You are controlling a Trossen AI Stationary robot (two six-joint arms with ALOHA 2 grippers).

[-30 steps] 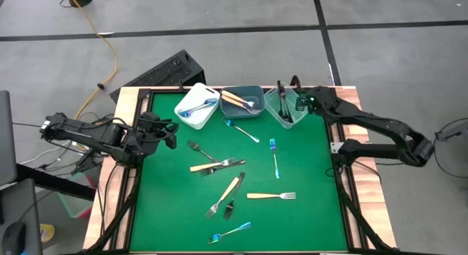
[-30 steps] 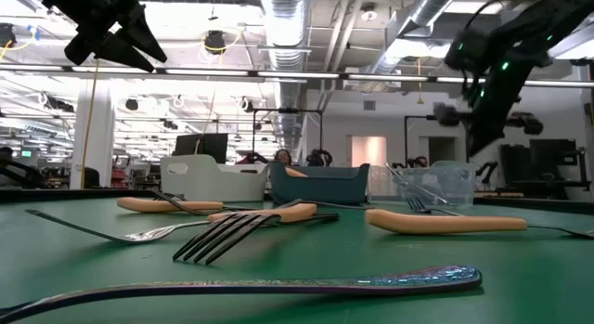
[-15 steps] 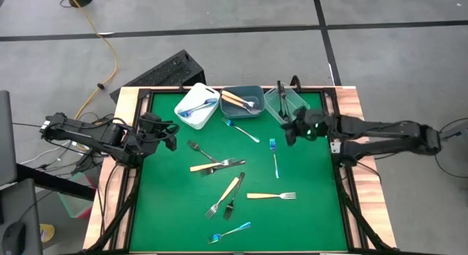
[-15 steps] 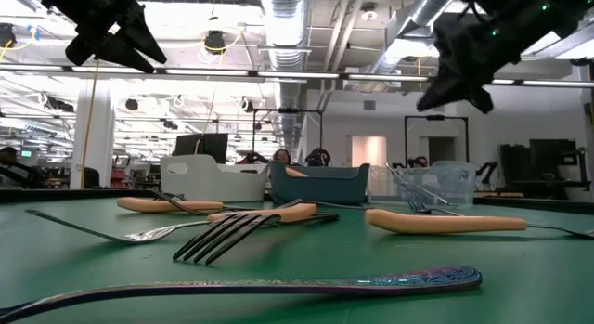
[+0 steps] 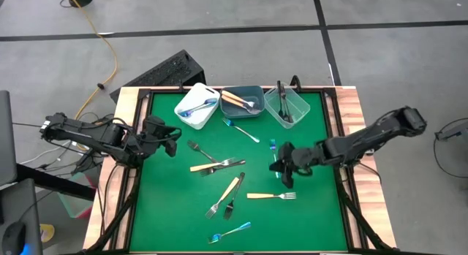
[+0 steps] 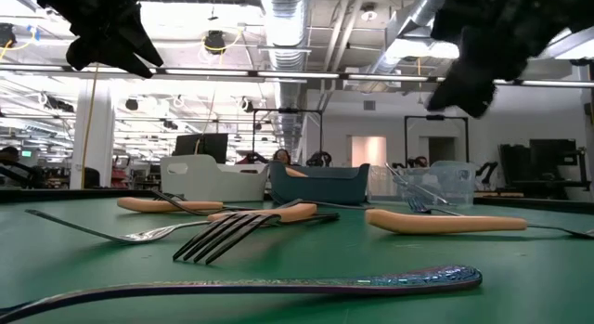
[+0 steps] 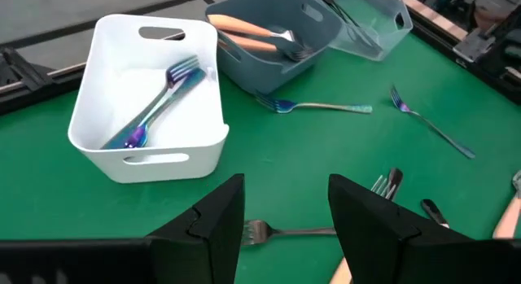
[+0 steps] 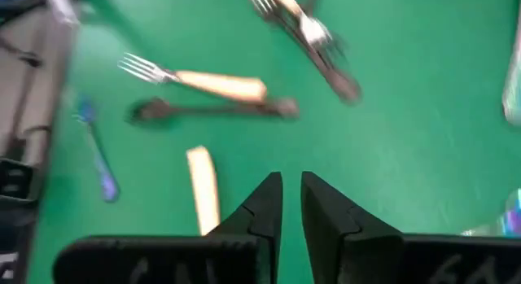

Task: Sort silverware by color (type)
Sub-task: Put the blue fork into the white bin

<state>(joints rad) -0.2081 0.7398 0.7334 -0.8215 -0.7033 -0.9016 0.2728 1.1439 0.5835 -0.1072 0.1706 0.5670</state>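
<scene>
Silverware lies scattered on the green mat: a blue fork (image 5: 241, 129), a black fork (image 5: 199, 149), yellow-handled forks (image 5: 225, 193) (image 5: 270, 196) and a blue one near the near edge (image 5: 230, 231). My right gripper (image 5: 287, 160) hovers slightly open above the mat, beside another blue fork (image 5: 273, 147) that it partly hides. Its wrist view shows a yellow handle (image 8: 202, 198) just ahead of the fingers. My left gripper (image 5: 168, 134) waits open over the mat's left side, holding nothing. The white bin (image 5: 196, 107) holds two blue utensils, the grey-blue bin (image 5: 241, 100) yellow-handled ones, and the clear bin (image 5: 284, 105) black ones.
The three bins stand in a row along the mat's far edge. A wooden frame (image 5: 124, 182) borders the mat on both sides. Crossed yellow and black utensils (image 5: 218, 166) lie mid-mat. Bare green mat shows at the near right corner (image 5: 314, 226).
My right gripper has left the clear bin at the far right. It swung toward the near edge and the table's middle, coming down over the blue fork right of centre. None of the silverware on the mat has moved.
</scene>
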